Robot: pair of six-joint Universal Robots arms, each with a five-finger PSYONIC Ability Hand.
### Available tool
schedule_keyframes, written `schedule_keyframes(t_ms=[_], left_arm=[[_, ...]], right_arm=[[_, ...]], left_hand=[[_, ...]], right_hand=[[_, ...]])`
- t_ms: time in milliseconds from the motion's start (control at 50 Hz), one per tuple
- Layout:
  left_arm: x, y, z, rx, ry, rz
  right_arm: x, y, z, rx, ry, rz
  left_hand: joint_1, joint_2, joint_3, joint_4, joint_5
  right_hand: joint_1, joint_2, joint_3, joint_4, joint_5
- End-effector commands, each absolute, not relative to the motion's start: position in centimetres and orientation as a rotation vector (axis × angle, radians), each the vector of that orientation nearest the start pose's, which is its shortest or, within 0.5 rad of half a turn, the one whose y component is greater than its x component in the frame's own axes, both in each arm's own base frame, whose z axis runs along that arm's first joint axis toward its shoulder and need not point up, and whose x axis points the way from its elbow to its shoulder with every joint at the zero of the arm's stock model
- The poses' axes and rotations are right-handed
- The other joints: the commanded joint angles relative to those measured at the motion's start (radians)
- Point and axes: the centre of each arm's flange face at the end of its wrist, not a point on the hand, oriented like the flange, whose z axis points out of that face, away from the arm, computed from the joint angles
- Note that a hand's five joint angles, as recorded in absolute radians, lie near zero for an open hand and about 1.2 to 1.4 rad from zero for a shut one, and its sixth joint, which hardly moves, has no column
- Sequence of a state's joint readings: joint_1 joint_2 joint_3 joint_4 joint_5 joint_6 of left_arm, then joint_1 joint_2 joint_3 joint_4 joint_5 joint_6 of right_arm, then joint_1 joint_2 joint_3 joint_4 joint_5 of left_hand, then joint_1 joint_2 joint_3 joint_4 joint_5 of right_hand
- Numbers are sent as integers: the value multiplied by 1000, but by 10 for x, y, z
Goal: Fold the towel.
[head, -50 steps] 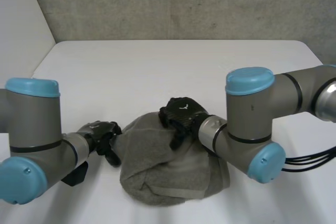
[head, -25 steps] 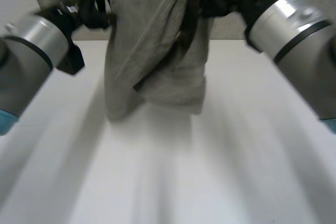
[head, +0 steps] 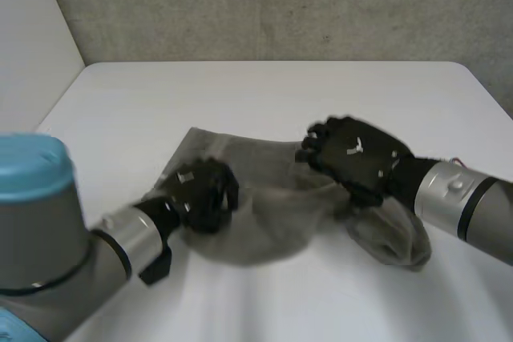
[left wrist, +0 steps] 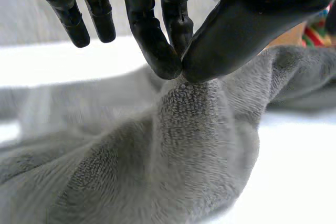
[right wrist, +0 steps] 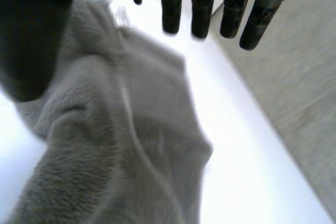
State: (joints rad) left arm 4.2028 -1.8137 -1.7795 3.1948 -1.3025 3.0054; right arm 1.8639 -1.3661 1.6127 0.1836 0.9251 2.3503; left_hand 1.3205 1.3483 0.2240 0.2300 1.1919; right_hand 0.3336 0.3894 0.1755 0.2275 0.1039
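Note:
The grey towel (head: pixel 272 198) lies rumpled on the white table (head: pixel 264 94), stretched sideways with a bunched lump at its right end. My left hand (head: pixel 200 194) is above the towel's left part. In the left wrist view its thumb (left wrist: pixel 247 30) and fingers pinch a raised fold of the towel (left wrist: pixel 173 150). My right hand (head: pixel 357 158) hovers over the towel's right part. In the right wrist view its fingers (right wrist: pixel 202 3) are straight and spread, and the towel (right wrist: pixel 115 145) lies loose below them, not gripped.
A grey wall runs behind the table's far edge. A white panel stands along the table's left side. Bare tabletop lies beyond the towel and in front of it.
Both hands swung the towel high off the table, then brought it down again, now spread wider. The right hand has opened and let go; the left still pinches it.

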Motion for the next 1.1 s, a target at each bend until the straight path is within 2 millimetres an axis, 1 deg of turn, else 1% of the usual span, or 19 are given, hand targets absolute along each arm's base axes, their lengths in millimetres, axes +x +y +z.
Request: schedule_keyframes(t_ms=[20,160,240,260,280,320,340,360,400,440,460,520,540,600,700,820,940,980,1100], left_arm=[[-280,-187,163,-715,-2204,1293],[-274,-202,174,-672,-2195,1380],[-273,-207,175,-659,-2201,1400],[-273,-207,175,-659,-2201,1400],[-273,-207,175,-659,-2201,1400],[-273,-207,173,-660,-2207,1392],[-273,-206,172,-664,-2207,1386],[-273,-206,172,-664,-2207,1386],[-275,-204,171,-672,-2205,1376],[-275,-202,171,-676,-2207,1367],[-275,-201,170,-680,-2209,1360],[-275,-199,171,-679,-2209,1357],[-275,-198,173,-682,-2203,1360],[-275,-194,175,-688,-2198,1359],[-274,-186,185,-699,-2178,1371],[-271,-180,185,-701,-2186,1361],[-269,-176,180,-702,-2202,1340],[-269,-176,180,-702,-2202,1340],[-270,-180,184,-698,-2190,1363]], right_arm=[[257,-232,232,-1689,1876,-1642],[257,-231,239,-1598,1899,-1652],[258,-233,238,-1412,1963,-1619],[257,-236,238,-1329,1989,-1601],[257,-236,238,-1328,1990,-1601],[258,-238,233,-1268,2010,-1565],[261,-243,223,-1217,2040,-1515],[261,-243,223,-1216,2040,-1514],[273,-252,208,-1177,2063,-1439],[282,-252,200,-1181,2058,-1403],[290,-253,193,-1178,2057,-1366],[295,-254,187,-1164,2071,-1329],[300,-258,177,-1139,2094,-1276],[307,-266,165,-1108,2117,-1225],[319,-270,154,-1113,2109,-1209],[326,-276,140,-1130,2152,-1224],[331,-274,139,-1146,2151,-1231],[332,-270,146,-1151,2137,-1233],[327,-265,165,-1147,2124,-1258]], left_hand=[[76,48,-49,-55,30],[76,48,-49,-55,30],[62,34,-49,-55,16],[-5,-33,-49,-55,-51],[-6,-34,-49,-55,-52],[-181,-209,-49,-55,-227],[-255,-283,-49,-55,-301],[-256,-283,-49,-55,-302],[-381,-409,-49,-55,-427],[-417,-445,-49,-55,-463],[-417,-445,-49,-55,-463],[-417,-445,-49,-55,-463],[-414,-442,-49,-55,-460],[-411,-439,-49,-55,-457],[-411,-439,-49,-55,-457],[-417,-445,-49,-55,-463],[-423,-451,-49,-55,-469],[-426,-454,-49,-55,-472],[-432,-460,-49,-55,-478]], right_hand=[[-334,-389,-1,-53,-104],[-334,-389,-1,-53,-104],[-302,-357,-1,-53,-104],[-284,-340,-1,-53,-104],[-284,-340,-1,-53,-104],[-249,-304,-1,-53,-104],[-205,-261,-1,-53,-104],[-205,-260,-1,-53,-104],[-187,-243,-1,-53,-104],[-169,-225,-1,-53,-104],[-158,-214,-1,-53,-103],[-140,-196,-1,-53,-85],[-93,-149,-1,-53,-38],[-84,-140,-1,-53,-29],[-32,-87,-1,-53,24],[74,18,-1,-53,129],[236,180,-1,-53,291],[484,428,-1,-53,539],[647,591,-1,-53,702]])
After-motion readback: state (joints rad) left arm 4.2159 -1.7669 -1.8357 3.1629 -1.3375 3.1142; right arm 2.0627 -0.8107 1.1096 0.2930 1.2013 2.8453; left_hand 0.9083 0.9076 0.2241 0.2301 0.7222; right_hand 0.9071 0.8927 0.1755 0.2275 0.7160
